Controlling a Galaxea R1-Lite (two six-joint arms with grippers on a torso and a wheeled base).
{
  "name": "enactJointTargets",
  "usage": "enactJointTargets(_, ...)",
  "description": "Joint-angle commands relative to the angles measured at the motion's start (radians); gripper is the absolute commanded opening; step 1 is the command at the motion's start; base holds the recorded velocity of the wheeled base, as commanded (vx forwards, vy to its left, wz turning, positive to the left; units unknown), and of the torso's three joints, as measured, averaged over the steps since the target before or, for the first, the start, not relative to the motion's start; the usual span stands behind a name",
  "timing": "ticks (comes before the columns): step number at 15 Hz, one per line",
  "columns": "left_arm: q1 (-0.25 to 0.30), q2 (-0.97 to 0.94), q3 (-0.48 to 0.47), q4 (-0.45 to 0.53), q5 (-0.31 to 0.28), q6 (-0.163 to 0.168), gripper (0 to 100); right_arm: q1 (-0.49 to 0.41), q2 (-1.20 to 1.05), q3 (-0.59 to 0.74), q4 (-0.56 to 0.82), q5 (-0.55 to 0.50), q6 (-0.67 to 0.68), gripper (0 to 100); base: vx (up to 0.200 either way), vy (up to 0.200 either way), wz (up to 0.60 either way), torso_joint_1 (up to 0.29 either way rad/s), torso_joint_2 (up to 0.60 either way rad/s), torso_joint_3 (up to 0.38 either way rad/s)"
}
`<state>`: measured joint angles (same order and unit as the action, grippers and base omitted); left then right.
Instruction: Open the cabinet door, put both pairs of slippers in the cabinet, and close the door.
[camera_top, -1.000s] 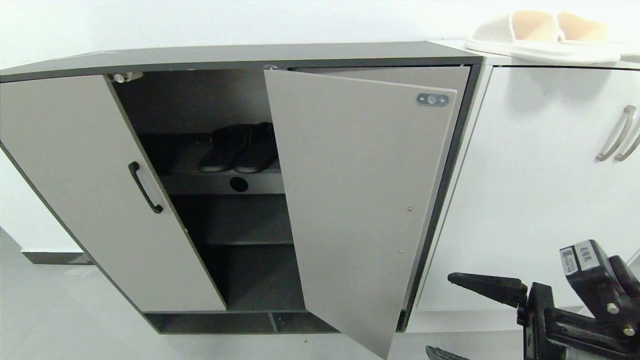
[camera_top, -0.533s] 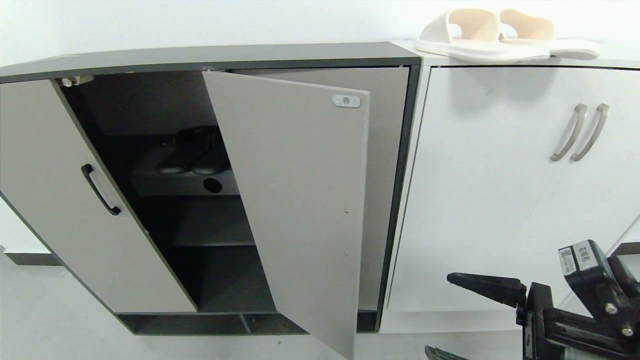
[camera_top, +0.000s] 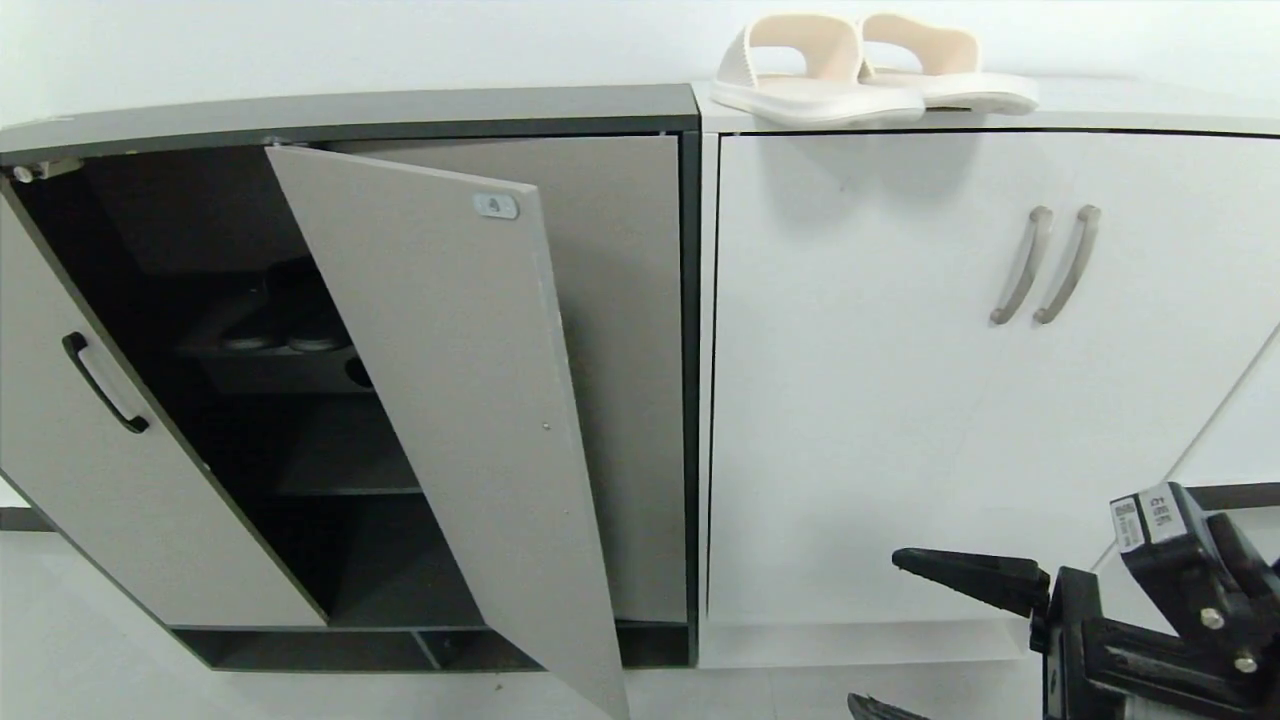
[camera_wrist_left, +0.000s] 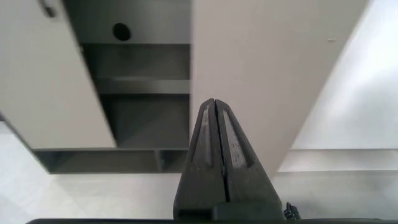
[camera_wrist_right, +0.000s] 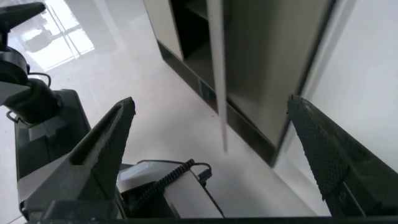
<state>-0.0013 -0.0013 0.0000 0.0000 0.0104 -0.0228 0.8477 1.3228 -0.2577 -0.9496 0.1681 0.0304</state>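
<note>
The right claw (camera_top: 878, 628) sits at the lower right of the head view, its two black jaws spread wide apart and holding nothing. The left claw (camera_wrist_left: 214, 107) has its jaws pressed flat together, empty.

**Head camera swings right**

The whole head view shifts (the camera's move, not the furniture's). The dark cabinet (camera_top: 350, 105) and its open door (camera_top: 450, 400) now sit at the picture's left, with the left door (camera_top: 60, 500) cut by the edge. The white cabinet (camera_top: 900, 420) and the cream slippers (camera_top: 860, 70) on top take the middle.

Matte black wedge jaws, white label (camera_top: 1148, 517)
</note>
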Motion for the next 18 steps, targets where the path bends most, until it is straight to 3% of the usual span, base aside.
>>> enactJointTargets(1,0.000,0.001,0.000,0.000,0.000,0.000,0,0.001,0.004,0.000,0.000,0.001,0.000,100,0.000,-0.200,0.00,-0.007,0.00,0.002)
enactJointTargets(5,0.000,0.001,0.000,0.000,0.000,-0.005,0,0.001,0.018,0.018,-0.001,-0.001,0.000,100,0.000,-0.200,0.00,0.004,0.00,0.006)
enactJointTargets(13,0.000,0.001,0.000,0.000,0.000,-0.006,0,-0.001,0.036,0.024,-0.003,-0.001,-0.001,100,0.000,0.000,0.00,0.006,-0.01,-0.011)
enactJointTargets(18,0.000,0.001,0.000,0.000,0.000,-0.006,0,-0.001,0.049,0.024,-0.003,-0.001,-0.003,100,0.000,0.000,0.00,0.104,-0.33,-0.270)
